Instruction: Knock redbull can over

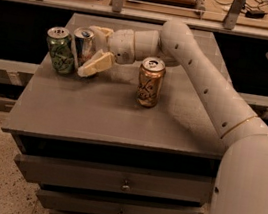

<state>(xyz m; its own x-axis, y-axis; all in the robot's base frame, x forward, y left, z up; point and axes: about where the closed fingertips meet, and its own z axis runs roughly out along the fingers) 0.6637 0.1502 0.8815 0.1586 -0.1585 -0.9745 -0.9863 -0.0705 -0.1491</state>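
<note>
Redbull can (82, 45) on its feet at the back-left of the worktop (101, 119), slim and silver-blue, silver top up, and it is boxed in on both sides! To its left, just beside it and perhaps touching, stands the green patterned can (60, 50), also upright. On its right comes the hand (90, 50), reaching in from the right at the end of the long white arm (203, 84).

The hand is spread wide. One cream finger (96, 64) angles down in front of the Redbull can, its tip low near the can's base, and the other finger (102, 31) sits up behind the can near its rim. The Redbull can's right side lies in the gap between them. The lower finger looks pressed against the can's wall, though contact is hard to call for certain.

Well apart from that cluster, nearer the middle of the worktop, the wider gold can (150, 82) stands upright below the arm's forearm. Under the worktop, grey drawers (122, 183) with small knobs face the camera.
</note>
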